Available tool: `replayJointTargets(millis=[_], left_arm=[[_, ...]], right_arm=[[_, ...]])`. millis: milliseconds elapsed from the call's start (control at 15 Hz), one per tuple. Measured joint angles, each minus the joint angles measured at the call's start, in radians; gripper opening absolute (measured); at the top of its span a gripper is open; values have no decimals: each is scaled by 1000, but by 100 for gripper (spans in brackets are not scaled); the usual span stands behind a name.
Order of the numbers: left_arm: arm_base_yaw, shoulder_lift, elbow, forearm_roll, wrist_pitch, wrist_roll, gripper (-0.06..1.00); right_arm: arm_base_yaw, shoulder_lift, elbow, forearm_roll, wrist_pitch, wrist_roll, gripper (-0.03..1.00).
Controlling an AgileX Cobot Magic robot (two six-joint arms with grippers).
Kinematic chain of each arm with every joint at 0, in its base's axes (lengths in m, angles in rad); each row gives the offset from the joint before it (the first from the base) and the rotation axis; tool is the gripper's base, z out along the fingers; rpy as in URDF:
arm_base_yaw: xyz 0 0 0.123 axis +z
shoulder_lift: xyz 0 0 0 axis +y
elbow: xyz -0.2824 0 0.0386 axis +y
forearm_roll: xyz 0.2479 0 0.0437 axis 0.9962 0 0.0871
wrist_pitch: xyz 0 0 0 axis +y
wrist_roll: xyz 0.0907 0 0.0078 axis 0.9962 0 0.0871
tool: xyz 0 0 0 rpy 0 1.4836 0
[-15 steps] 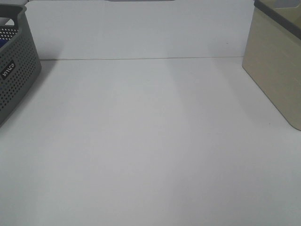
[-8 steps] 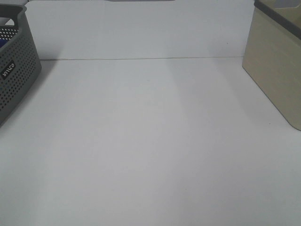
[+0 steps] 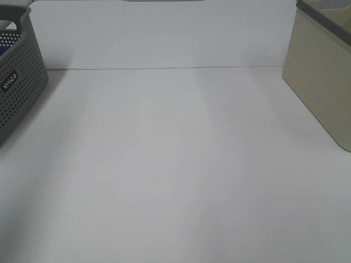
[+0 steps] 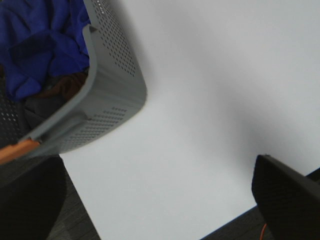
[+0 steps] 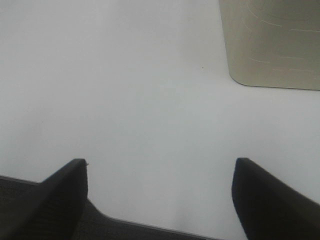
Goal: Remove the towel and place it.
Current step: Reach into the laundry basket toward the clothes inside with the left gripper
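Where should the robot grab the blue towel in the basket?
Pinch the raised, bunched fold of the blue towel, coming down from above through the open top. It lies crumpled inside the grey basket, whose walls block the sides. The open left gripper looks nearest.

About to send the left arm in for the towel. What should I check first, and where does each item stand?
1. Towel lies in the grey basket: ok.
2. Left gripper open and empty: ok.
3. Left gripper over the towel: not ok, it hangs beside the basket.
4. Right gripper open, clear of the basket: ok.
5. Bare table for placing: ok.
6. Towel free of the dark cloth next to it: cannot tell.
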Motion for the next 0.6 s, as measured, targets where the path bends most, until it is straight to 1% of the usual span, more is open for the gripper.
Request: replayJointTargets(millis=[200,267,333,533,600], left_arm=[[0,315,-242,72,-2,121,95],[0,396,-316,106,-2,155,95],[0,502,-423,155,-2,198,95],[0,673,-588,259,-3,286,95],[0,726,-633,311,-3,321,95]], right_arm=[[0,0,0,0,0,0,78],[0,0,0,0,0,0,78],[0,0,0,0,0,0,78],[0,0,0,0,0,0,78],[0,0,0,0,0,0,78]])
